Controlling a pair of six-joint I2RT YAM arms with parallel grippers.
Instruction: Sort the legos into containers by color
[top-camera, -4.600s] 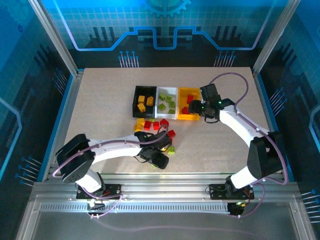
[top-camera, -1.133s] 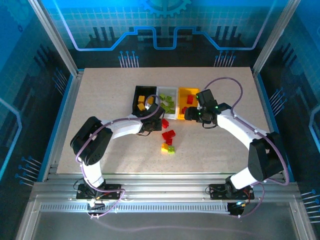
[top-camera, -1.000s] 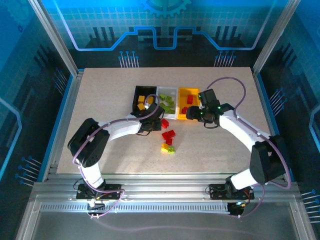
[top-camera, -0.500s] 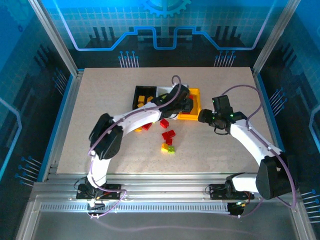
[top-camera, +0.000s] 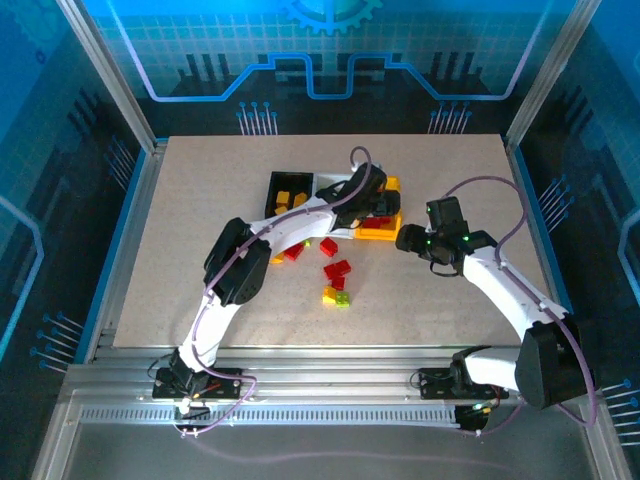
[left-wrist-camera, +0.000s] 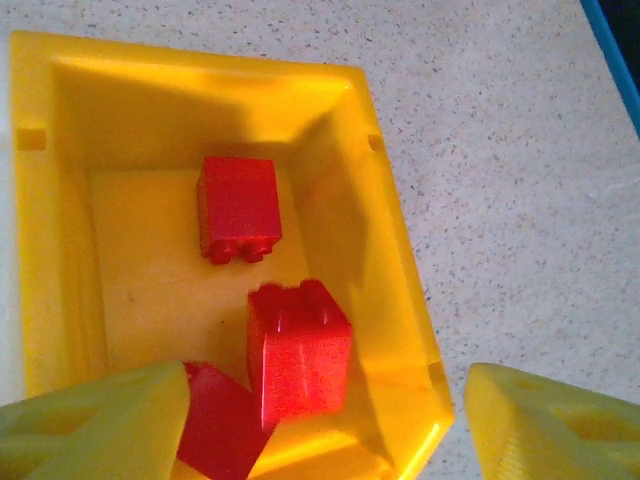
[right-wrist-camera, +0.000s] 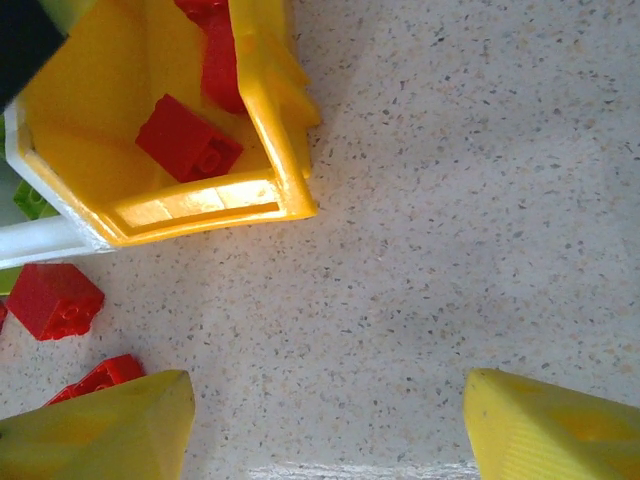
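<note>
- The left gripper (left-wrist-camera: 322, 425) hangs over the yellow bin (left-wrist-camera: 395, 250), which stands at the far middle of the table (top-camera: 200, 200). Its two fingers (left-wrist-camera: 100, 420) are wide apart and nothing is between them.
- The left wrist view shows three red bricks (left-wrist-camera: 238, 208) inside the yellow bin. One lies flat toward the middle, one is tilted close to a side wall, and one is partly hidden behind a finger.
- The right gripper (top-camera: 410, 238) is just to the right of the yellow bin, over bare table. Its fingers (right-wrist-camera: 550, 430) are also wide apart and they hold nothing.
- In the right wrist view the white bin (right-wrist-camera: 45, 240) touches the yellow bin along one side, and a green lego (right-wrist-camera: 28, 200) lies in it. In the top view the left arm covers most of this bin.
- The black bin (top-camera: 271, 195) is the left one of the row of three, and some yellow-orange bricks (top-camera: 285, 200) lie in it.
- Some legos lie loose on the table, nearer than the bins. These include loose red bricks (top-camera: 338, 268), and further near a yellow-orange piece (top-camera: 329, 294) that touches a green brick (top-camera: 343, 299). Both grippers are apart from them.
</note>
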